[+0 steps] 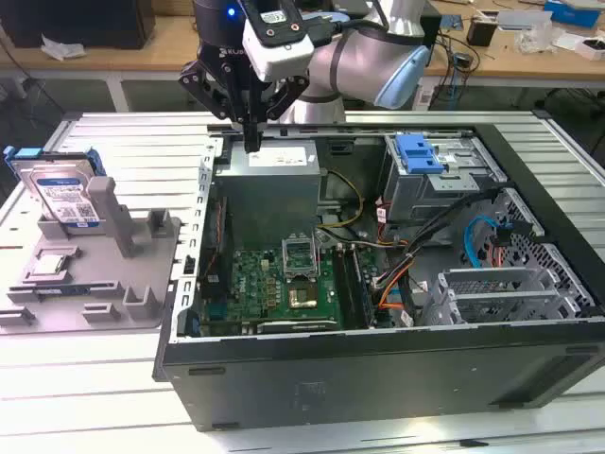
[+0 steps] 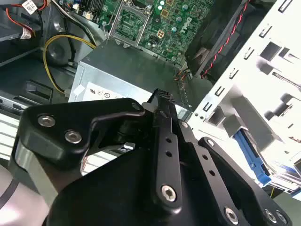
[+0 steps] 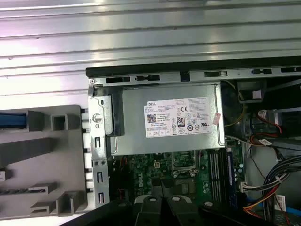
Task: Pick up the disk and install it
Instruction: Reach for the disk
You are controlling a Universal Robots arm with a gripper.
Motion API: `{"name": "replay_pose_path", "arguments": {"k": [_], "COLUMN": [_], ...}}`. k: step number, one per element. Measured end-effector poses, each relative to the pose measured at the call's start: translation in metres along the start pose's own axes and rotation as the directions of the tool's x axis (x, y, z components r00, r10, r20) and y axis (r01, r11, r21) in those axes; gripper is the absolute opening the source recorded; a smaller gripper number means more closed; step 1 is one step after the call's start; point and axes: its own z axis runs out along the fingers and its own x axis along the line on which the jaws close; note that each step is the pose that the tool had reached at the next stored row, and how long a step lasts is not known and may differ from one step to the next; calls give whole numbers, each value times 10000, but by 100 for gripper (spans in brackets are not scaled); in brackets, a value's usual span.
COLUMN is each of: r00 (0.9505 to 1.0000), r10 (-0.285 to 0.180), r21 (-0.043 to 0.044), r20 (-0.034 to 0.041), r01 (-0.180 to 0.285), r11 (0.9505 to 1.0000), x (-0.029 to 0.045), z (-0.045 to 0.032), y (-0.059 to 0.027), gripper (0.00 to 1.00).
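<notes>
In the exterior view the disk (image 1: 64, 194) is standing upright on its edge in a grey holder (image 1: 113, 284). The holder is lying on the slatted metal table (image 1: 95, 397), at about 9 o'clock from the open computer case (image 1: 378, 378). The gripper (image 1: 251, 144) is hanging well apart from the disk, at about 3 o'clock from it, over the far edge of the case. It is pointing down at the grey power-supply box (image 1: 274, 189). In the second wrist view its fingers (image 2: 167, 141) are lying pressed together and are gripping nothing. The green motherboard (image 1: 284, 284) is lying at 6 o'clock from the power-supply box, and a blue latch (image 1: 419, 151) is sitting at about 3 o'clock from it.
</notes>
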Motion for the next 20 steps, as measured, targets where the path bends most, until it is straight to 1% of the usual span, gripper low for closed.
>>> {"name": "replay_pose_path", "arguments": {"k": [11,15,16,17,18,19,20], "r00": [10000,10000,10000,10000,10000,10000,10000], "r10": [-1,1,1,0,1,-1,-1], "r21": [4,6,6,8,9,11,9], "r20": [0,0,0,0,0,0,2], "r01": [1,-1,-1,0,-1,1,1], "r11": [10000,10000,10000,10000,10000,10000,10000], "x": [1,34,62,148,199,272,369], "z": [0,1,1,1,1,0,2], "y": [0,14,28,68,87,108,135], "gripper": [11,11,11,11,11,11,11]}}
